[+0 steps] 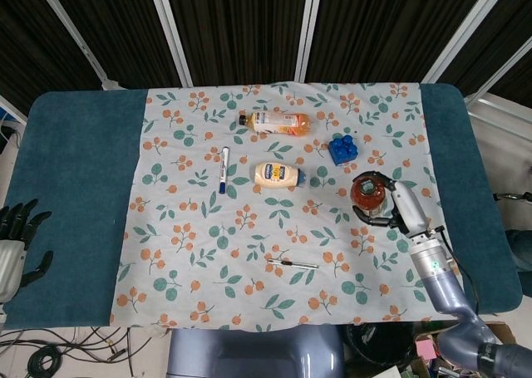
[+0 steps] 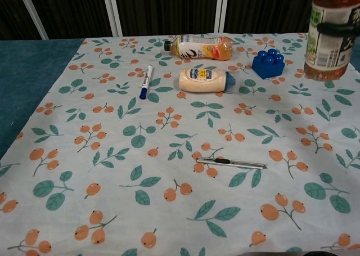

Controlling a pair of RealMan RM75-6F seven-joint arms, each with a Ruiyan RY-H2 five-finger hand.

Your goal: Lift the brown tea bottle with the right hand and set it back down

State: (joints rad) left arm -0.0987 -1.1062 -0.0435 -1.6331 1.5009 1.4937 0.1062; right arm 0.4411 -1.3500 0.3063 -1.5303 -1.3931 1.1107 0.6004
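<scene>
The brown tea bottle (image 1: pixel 370 193) is held upright above the right side of the flowered cloth (image 1: pixel 208 253), seen from above in the head view. In the chest view the bottle (image 2: pixel 332 39) shows at the top right, its base still well above the cloth. My right hand (image 1: pixel 397 208) grips it, with dark fingers (image 2: pixel 339 27) wrapped across the label. My left hand (image 1: pixel 17 238) rests off the table's lower left corner, fingers apart and holding nothing.
A blue block (image 1: pixel 342 149) sits close to the tea bottle on its far left. A mayonnaise bottle (image 1: pixel 278 175), an orange juice bottle (image 1: pixel 276 122) and a blue marker (image 1: pixel 224 169) lie further left. A thin metal pen (image 1: pixel 293 264) lies near the front.
</scene>
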